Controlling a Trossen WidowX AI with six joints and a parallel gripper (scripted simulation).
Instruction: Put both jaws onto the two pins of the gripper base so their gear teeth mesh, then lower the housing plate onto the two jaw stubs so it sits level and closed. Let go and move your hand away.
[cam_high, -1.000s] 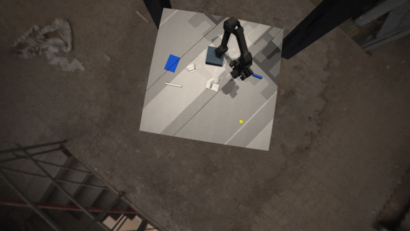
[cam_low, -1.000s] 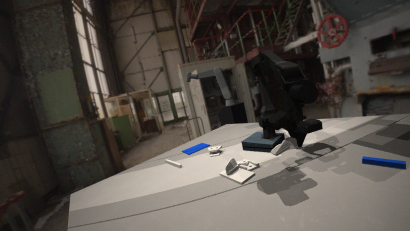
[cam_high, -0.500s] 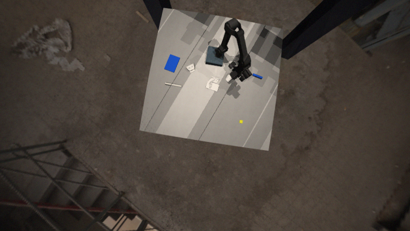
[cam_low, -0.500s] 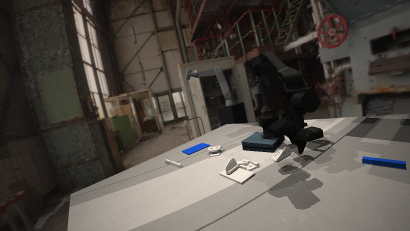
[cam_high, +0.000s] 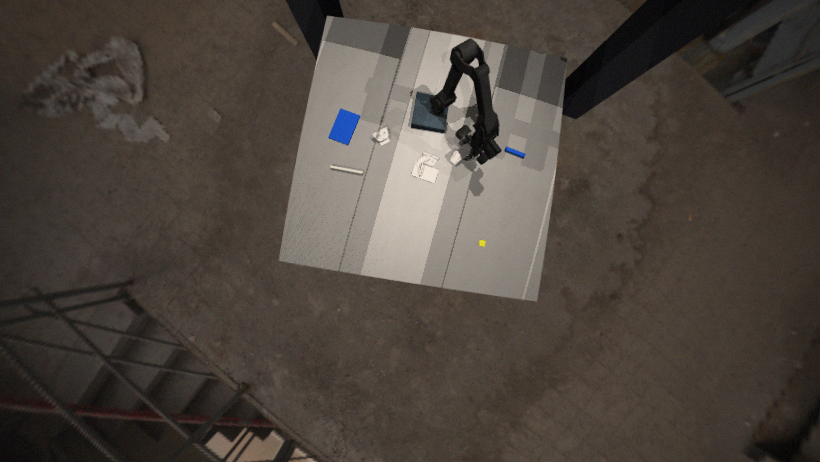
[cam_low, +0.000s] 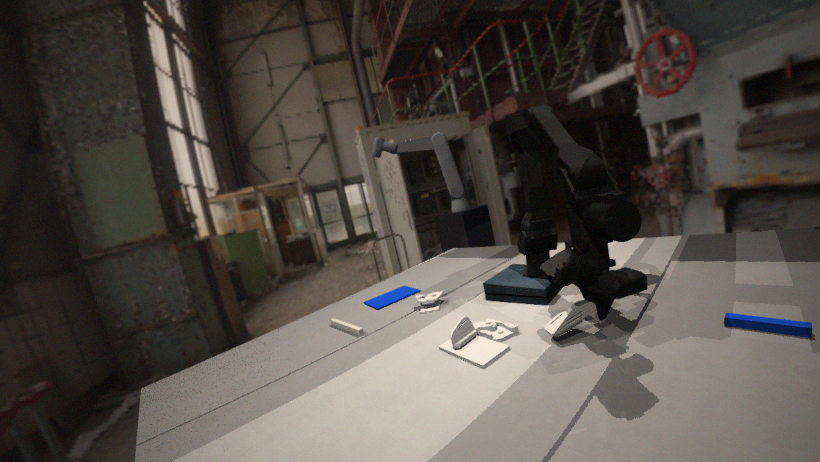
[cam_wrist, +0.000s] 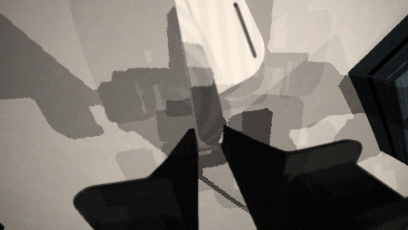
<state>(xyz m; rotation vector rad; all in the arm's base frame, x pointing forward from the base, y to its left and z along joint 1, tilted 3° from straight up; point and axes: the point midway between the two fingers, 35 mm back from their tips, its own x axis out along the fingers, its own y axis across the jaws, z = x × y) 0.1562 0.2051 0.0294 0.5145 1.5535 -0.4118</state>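
My gripper (cam_high: 465, 152) (cam_low: 595, 308) (cam_wrist: 206, 131) is shut on a white slotted piece (cam_high: 455, 157) (cam_low: 566, 323) (cam_wrist: 230, 55), apparently a jaw. The piece is tilted, low over the table, right of the gripper base; whether it touches the table is unclear. The gripper base (cam_high: 425, 174) (cam_low: 480, 351) shows a flat square plate. A similar slotted jaw (cam_low: 461, 332) stands upright over it, with curved white parts (cam_low: 498, 328) behind. Pins and gear teeth are too small to make out. Another white part (cam_high: 381, 135) (cam_low: 430, 297), possibly the housing plate, lies to the left.
A dark blue-grey box (cam_high: 426, 114) (cam_low: 516, 286) (cam_wrist: 380, 100) is under the arm's mount. A blue plate (cam_high: 344, 126) (cam_low: 392, 297) and a white bar (cam_high: 346, 169) (cam_low: 346, 326) lie left. A blue bar (cam_high: 514, 152) (cam_low: 767, 324) lies right; a yellow cube (cam_high: 482, 243) is at front right.
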